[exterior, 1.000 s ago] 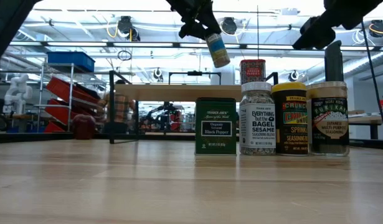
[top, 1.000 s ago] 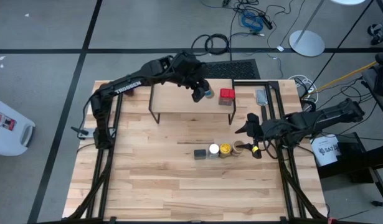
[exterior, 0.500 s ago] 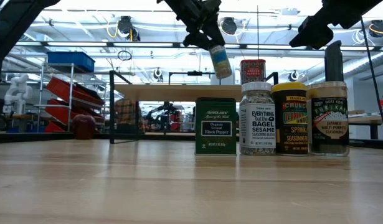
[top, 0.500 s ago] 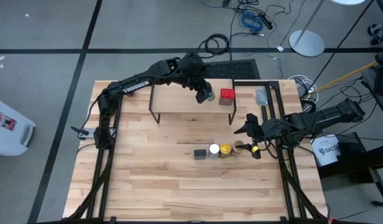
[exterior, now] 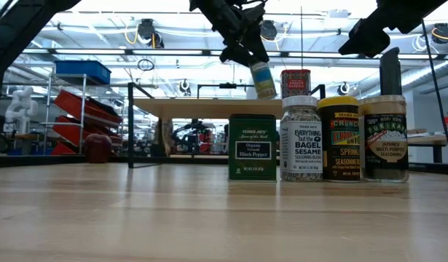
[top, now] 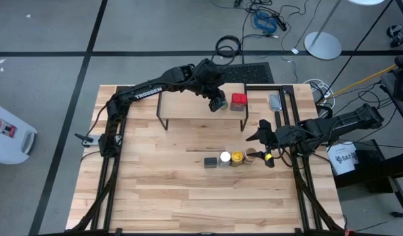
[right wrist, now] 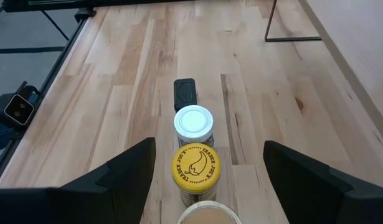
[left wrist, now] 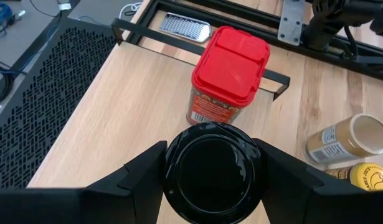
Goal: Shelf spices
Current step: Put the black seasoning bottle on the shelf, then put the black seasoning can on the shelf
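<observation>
- Shelf [top: 188, 109] stands at the far side of the table [top: 162, 190], its light plank top on thin black legs.
- On the shelf's right end sits the red square tin [left wrist: 231, 74], upright with its lid shut.
- Left hand [top: 218, 103] hangs over the shelf just beside the red tin, clenched around a dark-capped jar [exterior: 264, 78]; in the low view the jar is tilted and its base is close above the shelf top, though contact cannot be judged.
- In front of the shelf, on the table, four spices stand in a row, touching or nearly so: a dark green tin [exterior: 252, 147], a white-capped jar [exterior: 301, 138], a yellow-topped jar [exterior: 339, 139] and a tan-topped jar [exterior: 384, 138].
- Right hand [top: 263, 145] hovers at the tan-topped end of that row, fingers spread wide and holding nothing.
- Left of the shelf in the low view, a small dark-red round object [exterior: 98, 148] lies on the table.
</observation>
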